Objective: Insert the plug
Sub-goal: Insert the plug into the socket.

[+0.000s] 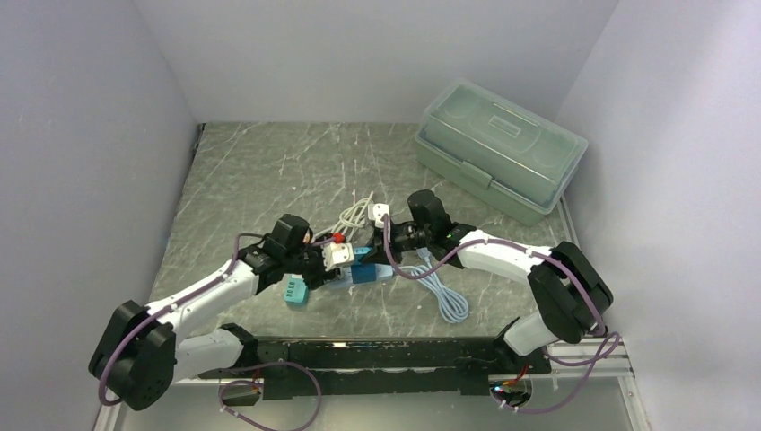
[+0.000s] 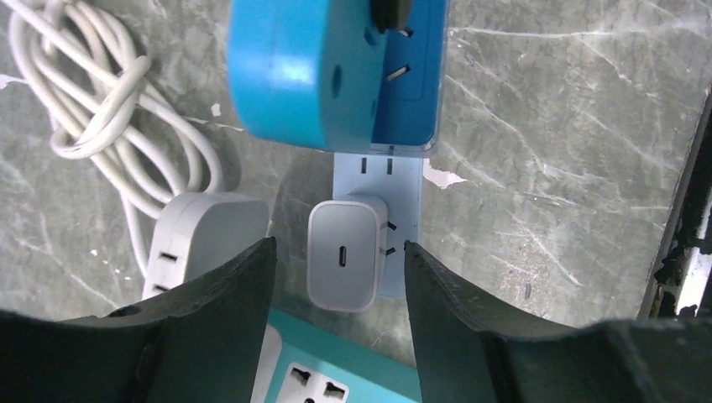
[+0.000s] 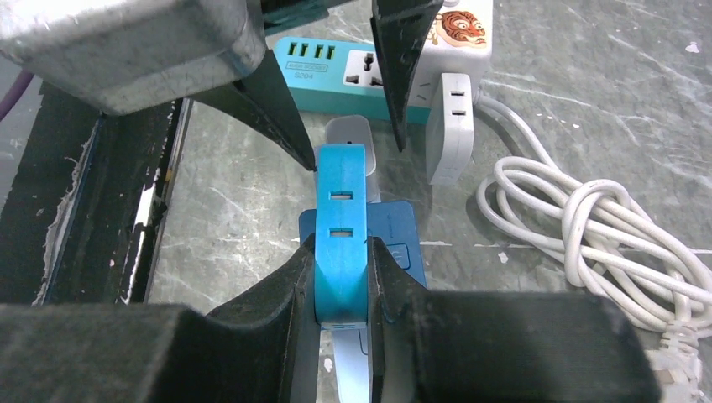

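And there's the white plug, standing upright on the pale-blue strip, prongs hidden, plugged in. L claw released, straddling it. At 12 o'clock, R claw clenched on blue adapter. Cable coil at 10, teal strip at 6, all on the surface.

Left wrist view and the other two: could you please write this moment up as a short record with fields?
left gripper: open, one finger on each side of the white charger, gaps showing on both sides
white charger: standing upright on the pale blue strip, prongs hidden, plugged in
right gripper: shut on the blue adapter
blue adapter: held upright over the strip
teal power strip: beside the left gripper
white cable: coiled on the table
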Action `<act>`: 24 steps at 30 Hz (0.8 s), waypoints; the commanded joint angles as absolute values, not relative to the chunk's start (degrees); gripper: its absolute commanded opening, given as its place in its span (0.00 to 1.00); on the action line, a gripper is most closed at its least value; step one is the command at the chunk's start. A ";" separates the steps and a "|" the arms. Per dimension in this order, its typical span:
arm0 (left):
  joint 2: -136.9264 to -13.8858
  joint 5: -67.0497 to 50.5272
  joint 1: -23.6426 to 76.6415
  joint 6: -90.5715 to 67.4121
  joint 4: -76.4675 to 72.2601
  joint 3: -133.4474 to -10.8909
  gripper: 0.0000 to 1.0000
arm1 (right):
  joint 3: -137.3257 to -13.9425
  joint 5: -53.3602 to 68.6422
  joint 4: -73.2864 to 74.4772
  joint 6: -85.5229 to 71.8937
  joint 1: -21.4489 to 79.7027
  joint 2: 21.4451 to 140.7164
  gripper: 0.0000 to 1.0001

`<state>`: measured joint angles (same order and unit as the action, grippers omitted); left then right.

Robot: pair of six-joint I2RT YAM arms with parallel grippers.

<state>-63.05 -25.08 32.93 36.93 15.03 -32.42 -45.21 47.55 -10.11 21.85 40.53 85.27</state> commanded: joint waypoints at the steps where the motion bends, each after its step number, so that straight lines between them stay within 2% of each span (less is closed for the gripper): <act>1: -65.11 -30.44 32.52 40.19 12.76 -33.38 0.60 | -43.67 48.24 -12.03 21.03 38.89 86.65 0.00; 3: -65.50 -31.31 32.52 41.21 12.88 -33.12 0.56 | -43.32 48.42 -11.93 21.08 38.45 86.95 0.00; 7: -65.91 -30.70 32.51 42.82 12.77 -32.55 0.35 | -42.82 48.05 -11.43 21.37 38.14 87.87 0.00; 11: -65.71 -30.47 32.52 44.61 13.05 -31.89 0.26 | -43.55 46.97 -9.42 22.79 38.14 89.15 0.00; 24: -65.04 -30.51 32.76 47.51 15.28 -30.02 0.19 | -43.86 43.10 -8.84 23.08 37.74 93.40 0.00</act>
<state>-64.97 -30.30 32.42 43.53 13.54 -31.20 -46.06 53.41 -12.73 20.10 38.04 89.03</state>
